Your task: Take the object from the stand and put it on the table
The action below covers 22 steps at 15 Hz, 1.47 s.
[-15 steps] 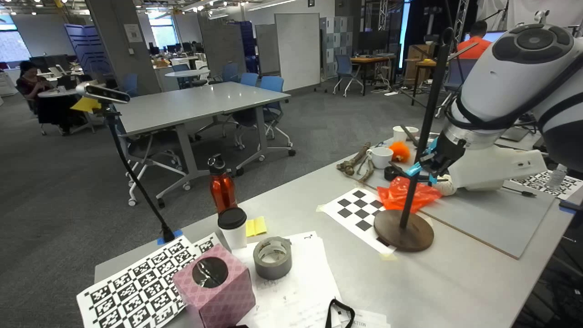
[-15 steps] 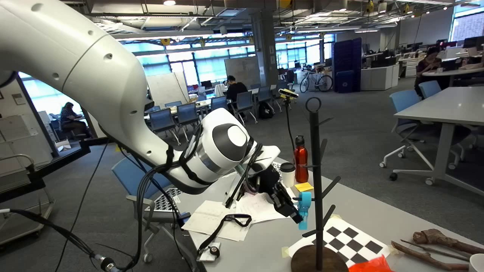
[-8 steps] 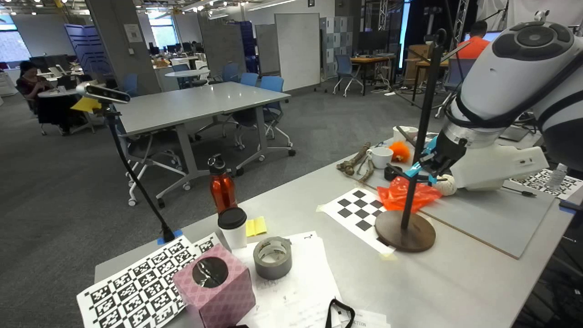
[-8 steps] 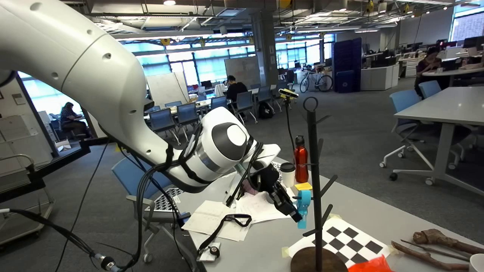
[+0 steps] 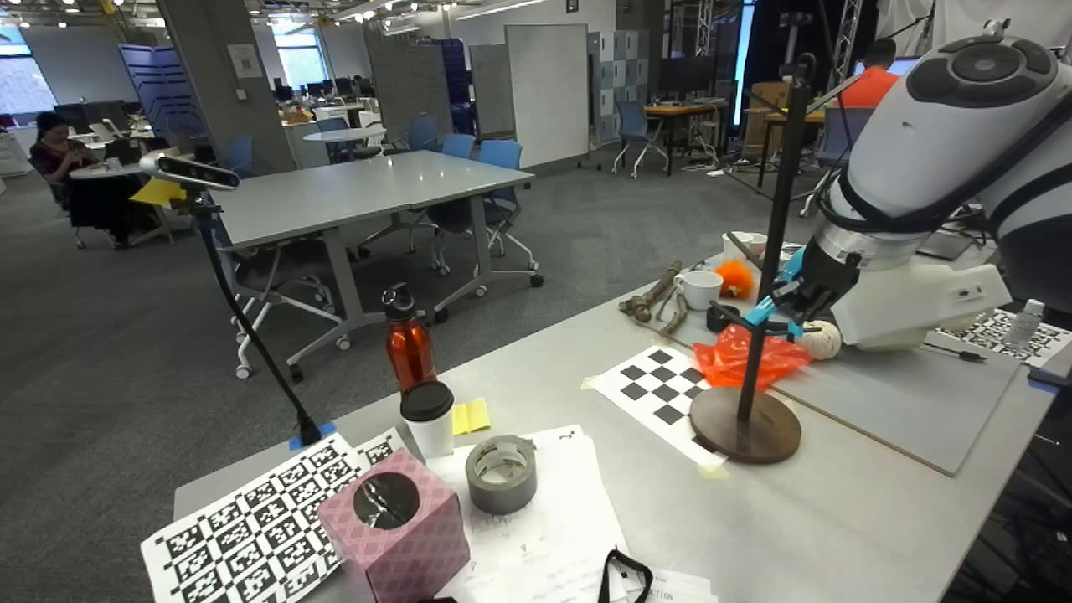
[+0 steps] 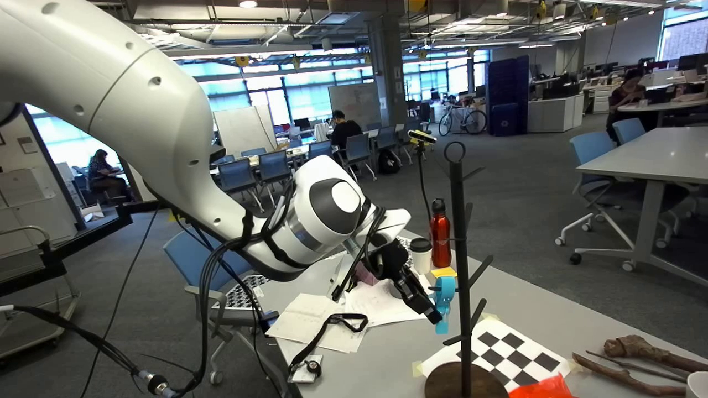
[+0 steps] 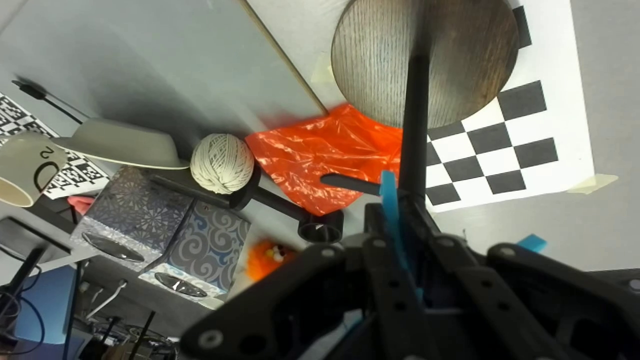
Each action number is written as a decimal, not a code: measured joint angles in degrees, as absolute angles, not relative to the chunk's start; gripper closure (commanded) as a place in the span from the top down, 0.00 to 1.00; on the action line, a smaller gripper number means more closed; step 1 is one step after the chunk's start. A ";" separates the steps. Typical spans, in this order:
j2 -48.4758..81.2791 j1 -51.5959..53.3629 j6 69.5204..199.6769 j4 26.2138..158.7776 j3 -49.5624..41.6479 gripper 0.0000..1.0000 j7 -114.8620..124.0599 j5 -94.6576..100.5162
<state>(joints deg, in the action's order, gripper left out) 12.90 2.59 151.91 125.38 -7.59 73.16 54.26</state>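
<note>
Black, the gripper is clenched on the object, hung on the stand above the table; since a second ago, the stand's top has been shifted slightly left in both exterior views; the object is seen light-blue, splay-pronged.

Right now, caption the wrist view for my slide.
Gripper closed on the light-blue piece beside the stand, crumpled orange plastic beyond.

Gripper tilted downward, fingers pinched close together; wrist above it, bent arm higher up.
</note>
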 measured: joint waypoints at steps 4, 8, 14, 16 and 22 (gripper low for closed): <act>12.78 2.58 151.91 125.64 -7.58 0.03 72.34 54.26; 12.36 2.58 151.91 126.33 -7.42 0.03 70.72 53.45; 11.25 2.58 151.91 127.37 -7.00 0.03 68.00 50.95; 10.79 2.58 151.91 127.77 -6.94 0.03 67.59 50.46; 9.64 2.57 151.91 128.88 -6.94 0.03 67.01 49.51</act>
